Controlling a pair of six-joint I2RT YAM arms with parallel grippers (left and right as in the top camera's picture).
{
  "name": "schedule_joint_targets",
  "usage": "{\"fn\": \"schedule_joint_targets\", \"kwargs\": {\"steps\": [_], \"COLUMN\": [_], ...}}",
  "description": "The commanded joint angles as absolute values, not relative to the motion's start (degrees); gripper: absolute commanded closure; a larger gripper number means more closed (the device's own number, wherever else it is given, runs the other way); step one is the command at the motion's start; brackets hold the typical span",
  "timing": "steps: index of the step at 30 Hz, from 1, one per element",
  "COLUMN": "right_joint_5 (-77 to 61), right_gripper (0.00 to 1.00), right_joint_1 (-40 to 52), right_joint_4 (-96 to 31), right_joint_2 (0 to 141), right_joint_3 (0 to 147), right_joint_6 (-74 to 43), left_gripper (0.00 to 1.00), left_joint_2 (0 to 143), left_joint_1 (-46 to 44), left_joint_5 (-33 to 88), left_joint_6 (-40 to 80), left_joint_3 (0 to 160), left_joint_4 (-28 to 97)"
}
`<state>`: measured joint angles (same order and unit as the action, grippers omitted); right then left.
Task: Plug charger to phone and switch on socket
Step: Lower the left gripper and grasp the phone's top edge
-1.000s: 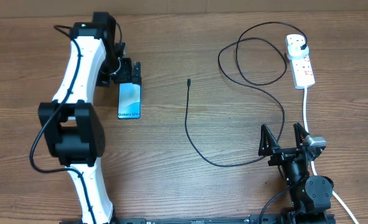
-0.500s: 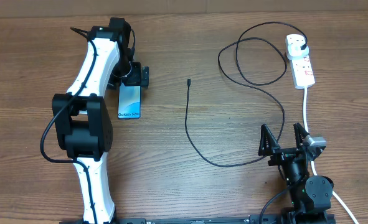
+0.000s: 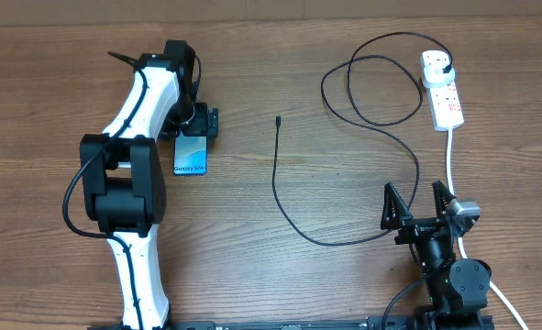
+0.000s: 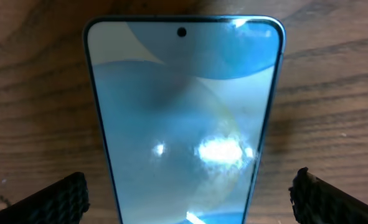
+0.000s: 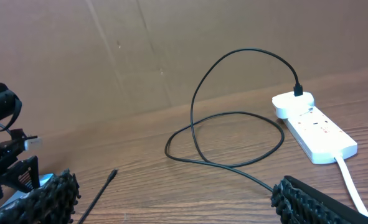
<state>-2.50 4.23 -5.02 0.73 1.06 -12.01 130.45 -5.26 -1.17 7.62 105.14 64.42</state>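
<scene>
Phone [image 3: 190, 152] lies flat, screen reading "Galaxy S24".

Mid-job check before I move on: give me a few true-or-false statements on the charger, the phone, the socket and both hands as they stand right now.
1. The plug of the charger sits in the socket. True.
2. The connector tip is in the phone. False: it lies on the table, apart from the phone.
3. The left hand is shut on the phone. False: it is open, its fingers on either side of the phone's top end.
4. The right hand is open and holds nothing. True.
5. The phone lies screen up. True.
</scene>
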Motion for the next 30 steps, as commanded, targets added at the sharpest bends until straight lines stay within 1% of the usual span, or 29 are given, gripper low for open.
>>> {"fn": "schedule_joint_targets", "kwargs": {"steps": [1,8,15,21,30], "right_joint_5": [-1.7,-1.7,-1.7,-1.7,-1.7], "right_gripper": [0.0,0.0,0.0,0.0,0.0], "right_joint_1": [4.5,4.5,4.5,4.5,4.5], "right_joint_4": [-4.7,-4.7,-4.7,-4.7,-4.7], "right_joint_2": [0.3,0.3,0.3,0.3,0.3], "right_joint_3": [0.5,0.5,0.5,0.5,0.5], "right_joint_6": [-12.2,-12.2,-12.2,-12.2,-12.2], "left_gripper": [0.02,0.05,0.06,0.07,0.16], "left_joint_2": [131.0,131.0,131.0,131.0,131.0], "left_joint_1": [-5.0,-4.9,-4.9,-4.9,-4.9], "left_joint_5": [-1.4,-1.5,-1.5,-1.5,-1.5], "left_joint_6": [8.3,7.3,7.3,7.4,7.8], "left_joint_3": [103.8,103.6,101.7,97.8,95.6], "left_joint_4": [63.0,62.3,61.8,58.9,57.0]}}
